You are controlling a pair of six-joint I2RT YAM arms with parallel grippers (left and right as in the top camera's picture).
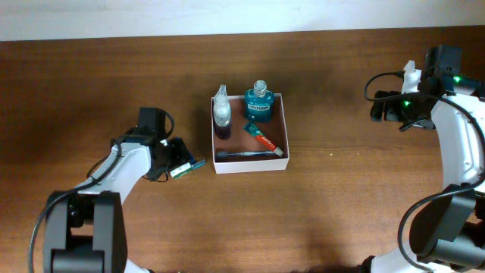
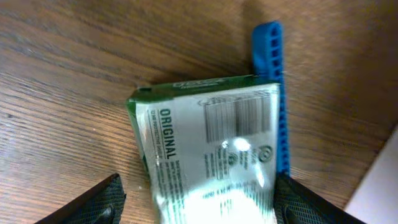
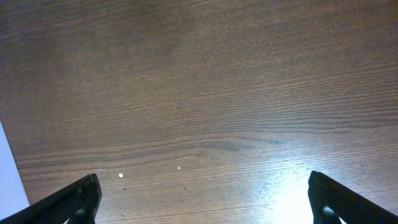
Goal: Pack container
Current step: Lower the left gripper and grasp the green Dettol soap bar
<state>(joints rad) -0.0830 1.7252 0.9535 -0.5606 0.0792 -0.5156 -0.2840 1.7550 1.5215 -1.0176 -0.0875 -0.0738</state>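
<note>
1. The container (image 1: 250,166) sits at the middle of the worktop (image 1: 341,205), between the two arms and apart from both.
2. Inside it, a clear bottle with dark contents (image 1: 221,115) stands in the far left corner. A teal mouthwash bottle (image 1: 258,104) stands just beside it at the far wall. A toothpaste tube (image 1: 264,141) lies diagonally, and a toothbrush (image 1: 242,154) lies along the near wall.
3. Left arm (image 1: 125,163): the left jaws are spread, low over the worktop to the left of the container. A green-and-white carton (image 2: 211,149) (printed "ORIGINAL") lies between them. A strip of worktop shows between it and one finger (image 2: 93,205), so it is not clamped.
4. A blue toothed strip (image 2: 271,74) (comb-like, identity unclear) lies against the carton's edge.
5. Right arm (image 1: 462,140): the right jaws are wide open and hold nothing, over wood grain well right of the container.
</note>
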